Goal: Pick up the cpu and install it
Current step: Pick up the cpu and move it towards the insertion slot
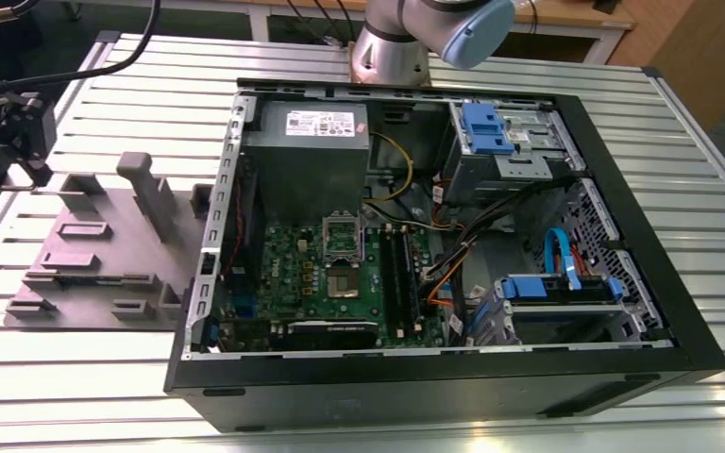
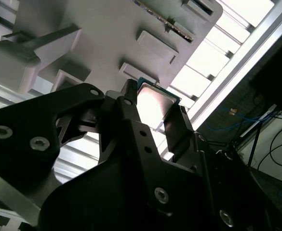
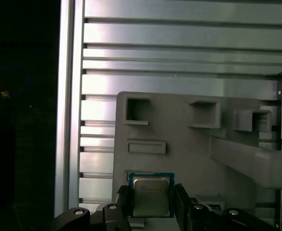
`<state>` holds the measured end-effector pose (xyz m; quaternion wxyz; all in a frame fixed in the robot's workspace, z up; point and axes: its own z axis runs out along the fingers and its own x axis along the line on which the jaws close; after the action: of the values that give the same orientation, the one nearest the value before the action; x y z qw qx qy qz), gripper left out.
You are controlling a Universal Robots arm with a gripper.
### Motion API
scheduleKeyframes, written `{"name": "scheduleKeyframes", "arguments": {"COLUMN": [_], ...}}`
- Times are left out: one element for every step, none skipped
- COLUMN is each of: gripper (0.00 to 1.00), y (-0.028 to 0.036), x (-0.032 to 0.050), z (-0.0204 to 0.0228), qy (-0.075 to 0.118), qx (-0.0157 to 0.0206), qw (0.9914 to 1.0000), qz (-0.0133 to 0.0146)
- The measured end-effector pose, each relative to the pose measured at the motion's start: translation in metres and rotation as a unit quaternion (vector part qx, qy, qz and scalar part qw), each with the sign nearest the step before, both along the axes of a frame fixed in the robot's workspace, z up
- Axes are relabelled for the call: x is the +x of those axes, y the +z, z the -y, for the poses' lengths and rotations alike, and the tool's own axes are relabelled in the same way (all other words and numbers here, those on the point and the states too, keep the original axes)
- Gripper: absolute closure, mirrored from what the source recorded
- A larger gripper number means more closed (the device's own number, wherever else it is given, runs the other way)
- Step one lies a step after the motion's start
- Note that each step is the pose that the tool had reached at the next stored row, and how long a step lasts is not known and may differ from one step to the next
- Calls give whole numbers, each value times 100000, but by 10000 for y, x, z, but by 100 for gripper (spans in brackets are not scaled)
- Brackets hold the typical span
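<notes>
This looks like a robot lab or workshop. A robot arm [image 1: 395,52] stands on a table [image 1: 98,377] made of shiny metal strips. An open computer case [image 1: 438,392] and a grey holder block [image 1: 98,255] sit on it.

The cpu [image 3: 151,195] wears a smooth silvery metal lid, dull in sheen, with a thin green rim. The gripper [image 3: 152,204] is matt black and smooth-faced. The grey holder block [image 3: 179,139] looks like matt plastic; the table [image 3: 179,33] is ribbed aluminium — bright, satin.
</notes>
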<state>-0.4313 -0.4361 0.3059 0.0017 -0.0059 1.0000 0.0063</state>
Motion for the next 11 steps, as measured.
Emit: {"name": "scheduleKeyframes", "arguments": {"gripper": [53, 53, 53, 53, 53, 53, 53, 53, 53, 53, 53], "y": [2, 2, 2, 2, 3, 3, 4, 10, 18, 28, 46], "x": [0, 0, 0, 0, 0, 0, 0, 0, 0, 0, 0], "z": [0, 0, 0, 0, 0, 0, 0, 0, 0, 0, 0], "qy": [1, 2, 0, 4, 2, 3, 2, -1, 2, 1, 2], "qx": [5, 5, 6, 4, 0, -2, -5, -15, -19, -8, -5], "qw": [100000, 100000, 100000, 100000, 100000, 100000, 100000, 100000, 100000, 100000, 100000], "qz": [9, 12, 13, 12, 8, 5, 2, -15, -17, -1, 2]}}
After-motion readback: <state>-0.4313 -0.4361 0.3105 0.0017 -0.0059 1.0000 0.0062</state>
